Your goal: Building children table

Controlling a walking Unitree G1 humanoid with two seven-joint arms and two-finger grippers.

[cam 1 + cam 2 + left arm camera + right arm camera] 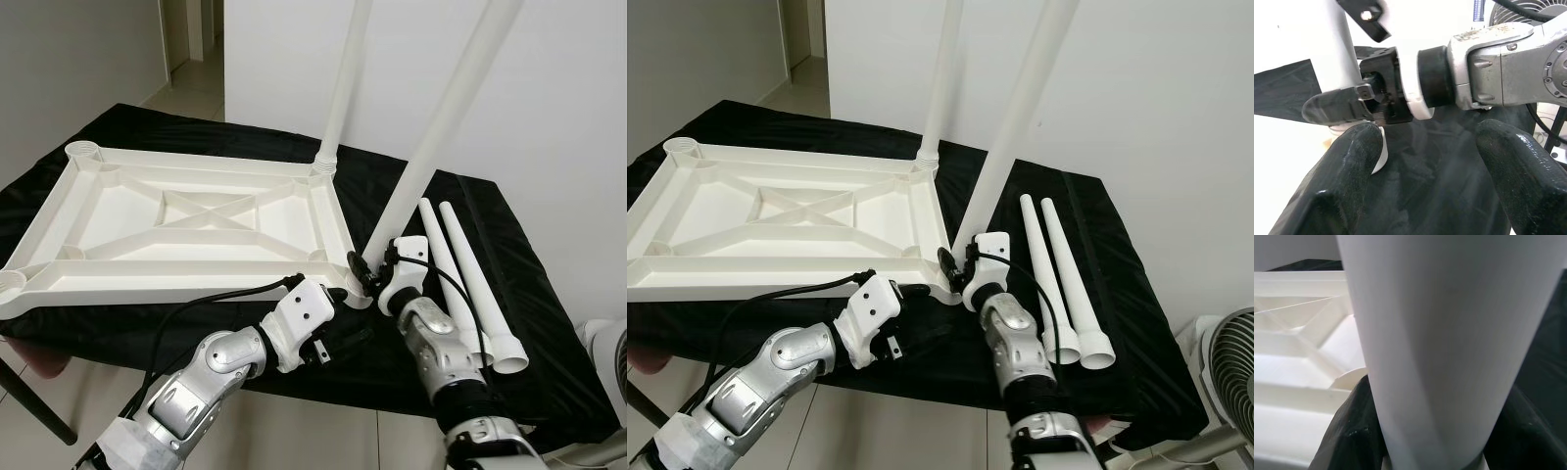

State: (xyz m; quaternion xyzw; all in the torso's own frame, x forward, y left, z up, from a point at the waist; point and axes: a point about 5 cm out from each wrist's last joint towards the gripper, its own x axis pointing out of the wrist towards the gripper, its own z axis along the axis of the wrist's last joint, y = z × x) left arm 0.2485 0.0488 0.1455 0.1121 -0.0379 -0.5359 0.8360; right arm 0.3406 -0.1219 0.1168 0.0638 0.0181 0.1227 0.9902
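Right wrist view: right pincer [370,277] clamps tilted table leg [446,122] at tabletop [186,220] corner.

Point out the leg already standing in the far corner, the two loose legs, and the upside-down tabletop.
standing leg [338,108], left eye view, mid shaft
loose legs [458,269], left eye view, shafts
tabletop [176,211], left eye view, centre cross rib

Upright legs [345,88] blocking tabletop's [186,220] rt side

The upturned tabletop [186,220] is plain white, and the legs [453,108] are the same white (no pattern on them). The cloth [529,284] under them is black. Both arms [211,367] are silver with white parts, and their fingers [1344,188] are black.
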